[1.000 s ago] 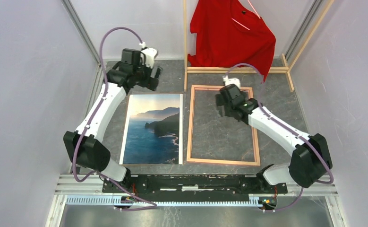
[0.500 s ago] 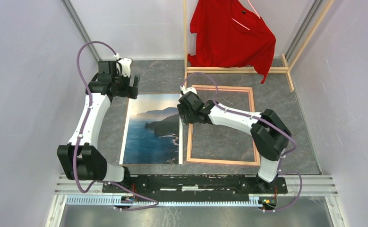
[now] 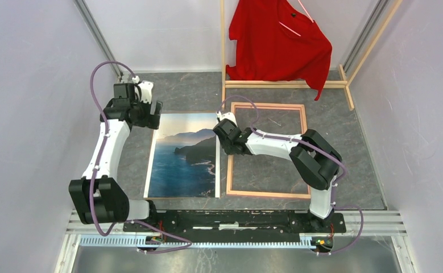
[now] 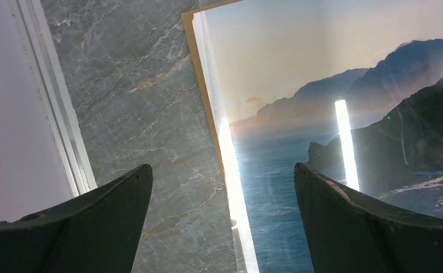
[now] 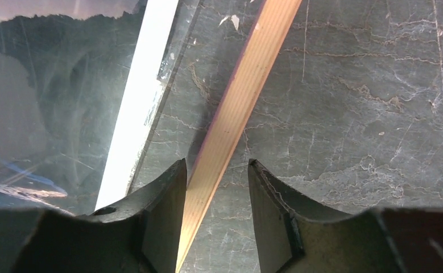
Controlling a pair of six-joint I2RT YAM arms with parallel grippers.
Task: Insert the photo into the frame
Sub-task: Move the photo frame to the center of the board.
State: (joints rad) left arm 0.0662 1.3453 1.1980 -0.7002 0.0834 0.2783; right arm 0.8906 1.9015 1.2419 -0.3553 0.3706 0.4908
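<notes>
Right jaws, half open, straddle the frame (image 5: 236, 114) left rail

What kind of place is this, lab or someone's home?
Most likely a robotics lab test cell. Two robot arms are bolted to a metal rail, white panel walls enclose it, and the props look staged: a photo, a frame, a red shirt on a wooden rack.

A: Top view's bright and even, only soft shadows on the grey marbled tabletop (image 3: 196, 94).
B: Left wrist, though: white glare streaks down the glossy coastal seascape print (image 4: 298, 85)!
</notes>
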